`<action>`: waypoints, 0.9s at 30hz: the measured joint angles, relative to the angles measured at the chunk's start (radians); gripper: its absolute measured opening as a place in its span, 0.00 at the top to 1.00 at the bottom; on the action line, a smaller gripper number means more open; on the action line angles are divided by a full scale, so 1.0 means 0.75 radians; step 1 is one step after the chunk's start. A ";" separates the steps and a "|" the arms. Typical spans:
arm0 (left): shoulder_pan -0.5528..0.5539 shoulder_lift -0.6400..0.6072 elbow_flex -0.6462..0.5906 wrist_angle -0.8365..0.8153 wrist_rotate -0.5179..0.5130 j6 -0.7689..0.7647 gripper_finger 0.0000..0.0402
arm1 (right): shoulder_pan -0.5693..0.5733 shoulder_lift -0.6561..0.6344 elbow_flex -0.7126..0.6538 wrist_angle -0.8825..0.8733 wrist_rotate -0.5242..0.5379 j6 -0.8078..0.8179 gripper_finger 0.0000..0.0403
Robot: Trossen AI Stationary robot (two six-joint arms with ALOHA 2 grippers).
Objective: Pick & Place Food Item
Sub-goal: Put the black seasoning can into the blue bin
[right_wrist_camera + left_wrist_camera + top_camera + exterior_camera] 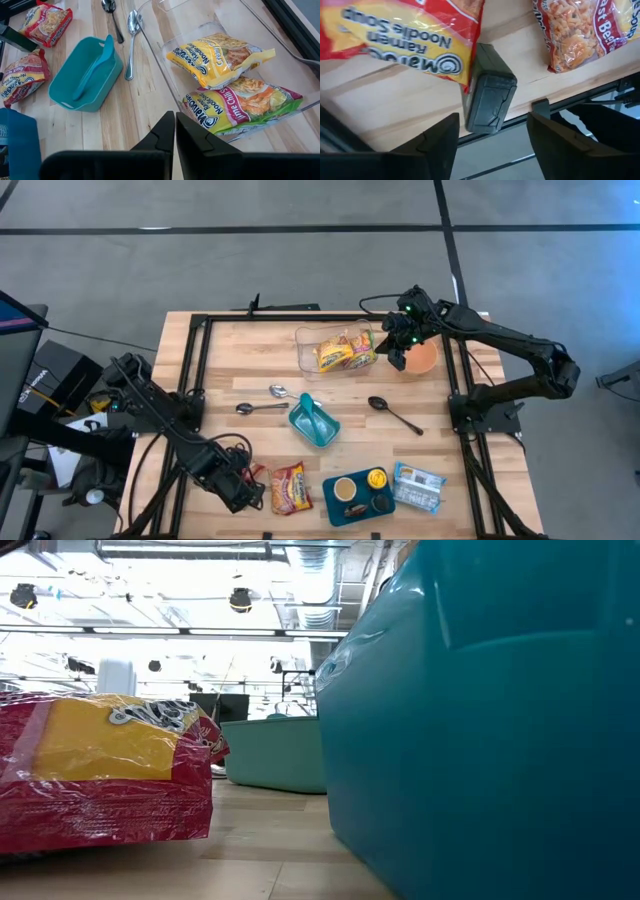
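A clear container [335, 350] at the table's far side holds two yellow noodle packets [220, 57] [245, 102]. My right gripper [397, 348] hovers beside the container's right end, shut and empty [175, 131]. Two red ramen packets lie flat near the table's near edge; one shows only partly in the high view [290, 486], and both show in the left wrist view [400, 30] [580, 30]. My left gripper [245, 492] is open and empty just left of them [492, 142], its fingers apart from the packets.
A teal bin [313, 420] with a scoop stands mid-table. Two metal spoons [262, 407] lie to its left and a black spoon [395, 415] to its right. An orange bowl [424, 358], a blue tray [360, 495] with cups and a blue-white packet [418, 486] stand around.
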 joint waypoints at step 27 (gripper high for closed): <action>0.012 0.001 -0.196 0.245 0.007 -0.055 0.63 | 0.000 0.000 0.000 -0.001 0.000 0.001 0.97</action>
